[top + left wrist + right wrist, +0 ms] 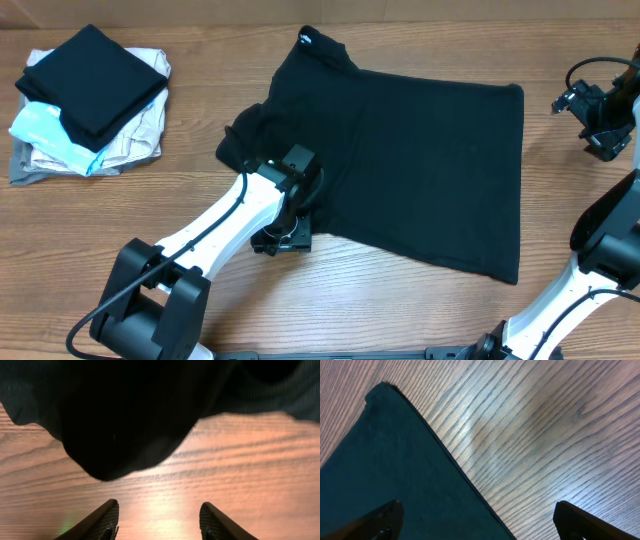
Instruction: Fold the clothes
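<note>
Your left gripper [159, 522], jaws parted and empty, has the shirt [125, 415] just ahead; your right gripper [476, 521], jaws spread wide, hangs beside its corner.

Seen from above, the left arm [215, 225] hides the fingers of the left hand [283, 238] and some edge of the black shirt [420, 160]. The right arm [608, 255] is cut by the right side. At the left wrist the shirt is too dark for details.

The overhead view was evenly lit and sharp, both wrist views caught pale glare on the bench [165, 512], and the black shirt [125, 420] across the left wrist view's top was dim and blurred.
</note>
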Controlling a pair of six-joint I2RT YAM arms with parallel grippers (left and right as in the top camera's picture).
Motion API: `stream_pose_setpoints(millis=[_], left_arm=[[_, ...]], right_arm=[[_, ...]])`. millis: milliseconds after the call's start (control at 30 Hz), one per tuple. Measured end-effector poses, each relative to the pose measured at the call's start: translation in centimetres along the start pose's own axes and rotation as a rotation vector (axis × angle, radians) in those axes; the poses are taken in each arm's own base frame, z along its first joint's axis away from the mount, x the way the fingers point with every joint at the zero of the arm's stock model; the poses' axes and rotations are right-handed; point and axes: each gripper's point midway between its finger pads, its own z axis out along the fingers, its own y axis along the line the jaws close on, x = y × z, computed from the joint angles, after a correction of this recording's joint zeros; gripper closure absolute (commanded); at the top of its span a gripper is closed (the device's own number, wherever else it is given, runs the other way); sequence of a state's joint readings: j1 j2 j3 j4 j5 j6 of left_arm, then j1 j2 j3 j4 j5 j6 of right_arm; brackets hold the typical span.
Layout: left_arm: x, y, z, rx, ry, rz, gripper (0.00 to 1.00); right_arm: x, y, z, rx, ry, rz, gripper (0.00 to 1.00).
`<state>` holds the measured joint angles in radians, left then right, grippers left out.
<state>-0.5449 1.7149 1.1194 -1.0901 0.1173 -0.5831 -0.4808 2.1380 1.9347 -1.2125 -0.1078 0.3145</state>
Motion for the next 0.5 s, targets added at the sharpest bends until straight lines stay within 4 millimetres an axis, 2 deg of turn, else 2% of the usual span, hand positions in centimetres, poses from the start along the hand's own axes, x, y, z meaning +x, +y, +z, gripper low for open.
stream_pose_setpoints(millis=[200,333,500], left_arm=[[-0.8,-0.3,1.4,0.030,-0.038,-0.157,0.44],[-1.0,-0.4,2.5,0.050,-0.055,-0.233,0.48],[-1.2,-0.5,2.7,0.061,-0.065,-0.272,0.53]], right_arm=[[0.0,0.0,0.0,0.000,0.000,0.000,0.00],[0.0,0.0,0.0,0.000,0.000,0.000,0.00],[0.0,0.0,0.0,0.000,0.000,0.000,0.00]])
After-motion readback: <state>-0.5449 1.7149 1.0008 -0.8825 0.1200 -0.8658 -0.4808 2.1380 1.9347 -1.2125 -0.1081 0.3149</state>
